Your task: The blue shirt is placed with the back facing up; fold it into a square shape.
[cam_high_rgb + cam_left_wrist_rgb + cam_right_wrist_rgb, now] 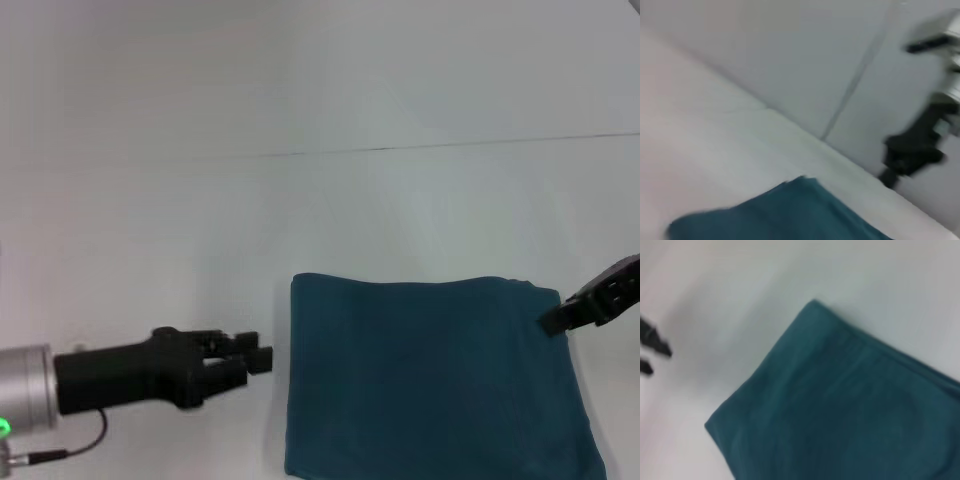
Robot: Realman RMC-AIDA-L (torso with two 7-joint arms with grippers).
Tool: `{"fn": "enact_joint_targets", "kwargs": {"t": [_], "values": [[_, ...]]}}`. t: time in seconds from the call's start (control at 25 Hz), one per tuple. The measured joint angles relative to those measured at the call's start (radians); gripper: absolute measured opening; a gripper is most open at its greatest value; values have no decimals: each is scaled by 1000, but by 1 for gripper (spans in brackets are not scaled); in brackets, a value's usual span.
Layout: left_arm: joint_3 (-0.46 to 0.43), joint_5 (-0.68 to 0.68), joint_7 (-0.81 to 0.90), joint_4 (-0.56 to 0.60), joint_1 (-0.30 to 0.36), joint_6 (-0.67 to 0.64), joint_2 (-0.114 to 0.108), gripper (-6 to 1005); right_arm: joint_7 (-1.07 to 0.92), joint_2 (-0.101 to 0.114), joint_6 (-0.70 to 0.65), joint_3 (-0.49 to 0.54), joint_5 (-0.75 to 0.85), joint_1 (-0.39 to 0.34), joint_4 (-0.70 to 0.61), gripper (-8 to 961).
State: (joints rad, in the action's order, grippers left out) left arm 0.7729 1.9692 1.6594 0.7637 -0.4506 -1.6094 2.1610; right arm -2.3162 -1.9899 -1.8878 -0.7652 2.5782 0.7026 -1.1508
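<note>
Shirt folded to a rough square: the blue shirt (435, 385) lies flat on the white table (150, 250), plain side up, toward the robot's right of centre. Left gripper (262, 358) hangs just beside the shirt's left edge, not touching; its fingers (258, 342) stand slightly apart, holding nothing. Right gripper (553, 322) sits at the shirt's far right corner; its fingers are shut.

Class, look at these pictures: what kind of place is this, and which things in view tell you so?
Probably a robot test bench or lab: a bare white table, a folded blue shirt alone on it, and the left gripper and right gripper flanking the shirt.
</note>
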Motion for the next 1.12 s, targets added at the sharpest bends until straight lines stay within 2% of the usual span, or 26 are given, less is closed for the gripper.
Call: {"fn": "enact_joint_targets", "kwargs": {"t": [0.12, 0.32, 0.52, 0.6, 0.8, 0.96, 1.12], "values": [[6, 73, 265, 59, -27, 17, -10, 361, -9, -12, 5, -30, 13, 6, -21, -3], [54, 214, 612, 76, -138, 21, -32, 493, -9, -4, 6, -24, 15, 10, -29, -2], [101, 304, 782, 63, -244, 45, -33, 601, 4, -1, 0, 5, 13, -2, -73, 9], [121, 333, 840, 42, -281, 77, -35, 644, 18, -7, 0, 26, 8, -10, -90, 13], [156, 391, 900, -72, -391, 160, -48, 859, 37, -11, -11, 46, -11, -30, -96, 24], [164, 455, 937, -124, -447, 246, -44, 862, 35, -4, -18, 66, -13, -38, -98, 33], [169, 478, 958, -132, -462, 294, -39, 864, 33, 0, -25, 69, -9, -46, -116, 295]]}}
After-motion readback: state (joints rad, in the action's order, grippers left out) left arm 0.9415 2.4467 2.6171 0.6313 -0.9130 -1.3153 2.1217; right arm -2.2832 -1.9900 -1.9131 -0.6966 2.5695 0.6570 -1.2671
